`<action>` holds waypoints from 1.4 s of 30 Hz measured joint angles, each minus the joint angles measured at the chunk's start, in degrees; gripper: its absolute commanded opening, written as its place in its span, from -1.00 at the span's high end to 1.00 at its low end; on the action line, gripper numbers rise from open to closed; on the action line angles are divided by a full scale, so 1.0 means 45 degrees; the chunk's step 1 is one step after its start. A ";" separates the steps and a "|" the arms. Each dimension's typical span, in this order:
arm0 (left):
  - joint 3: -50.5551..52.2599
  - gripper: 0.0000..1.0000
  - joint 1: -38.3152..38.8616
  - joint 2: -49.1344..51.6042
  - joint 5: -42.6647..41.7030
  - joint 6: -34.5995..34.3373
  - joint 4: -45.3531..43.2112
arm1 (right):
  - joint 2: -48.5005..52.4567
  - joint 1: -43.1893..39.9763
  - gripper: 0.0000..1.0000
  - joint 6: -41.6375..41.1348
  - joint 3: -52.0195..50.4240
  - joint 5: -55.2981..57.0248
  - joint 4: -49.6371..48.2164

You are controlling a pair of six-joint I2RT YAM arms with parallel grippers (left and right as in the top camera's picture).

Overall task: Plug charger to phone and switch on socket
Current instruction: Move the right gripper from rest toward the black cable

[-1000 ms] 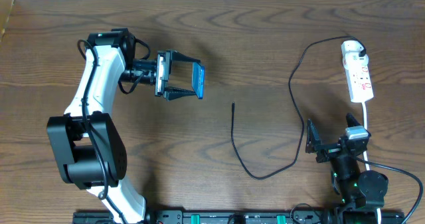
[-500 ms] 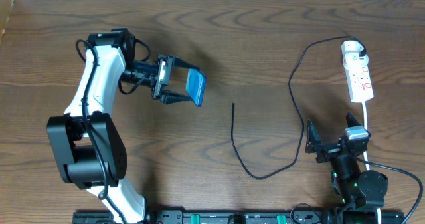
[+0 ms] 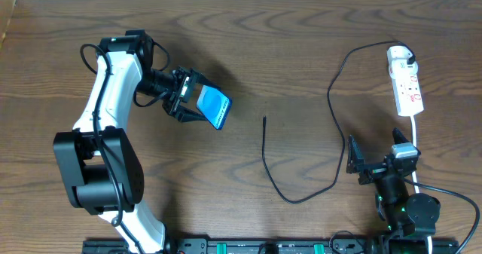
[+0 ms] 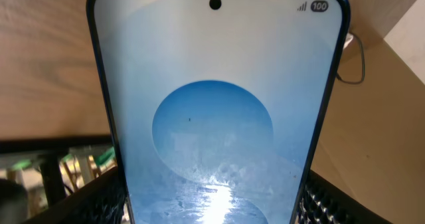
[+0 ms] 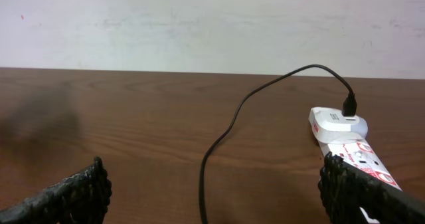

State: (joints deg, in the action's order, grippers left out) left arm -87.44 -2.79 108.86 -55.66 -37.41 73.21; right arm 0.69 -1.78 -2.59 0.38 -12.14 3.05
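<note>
Left tool [image 3: 197, 103]: clenched on slim blue-screened rectangular phone [image 3: 215, 108], now rolled screen-up versus half a second ago. Right tool [image 3: 358, 163]: released, unmoved, over brown wooden bench [image 3: 301, 43].

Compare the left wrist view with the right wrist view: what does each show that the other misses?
Left wrist only: the phone, blue screen filling the frame, held in the left gripper. Right wrist only: a clear view of the socket with the charger cable plugged into its white adapter, seen past the open right gripper. Both: the brown wooden table and dark finger pads at the lower corners.
</note>
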 measured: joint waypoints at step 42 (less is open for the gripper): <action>0.0000 0.85 0.1151 0.0000 0.0461 -0.0884 -0.1627 | 0.5299 0.0000 -0.98 -0.2127 0.6824 -0.3084 0.1389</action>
State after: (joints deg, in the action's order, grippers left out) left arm -87.44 2.39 108.86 -53.58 -41.39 65.89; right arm 24.53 -1.78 -12.16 31.09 -26.02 9.30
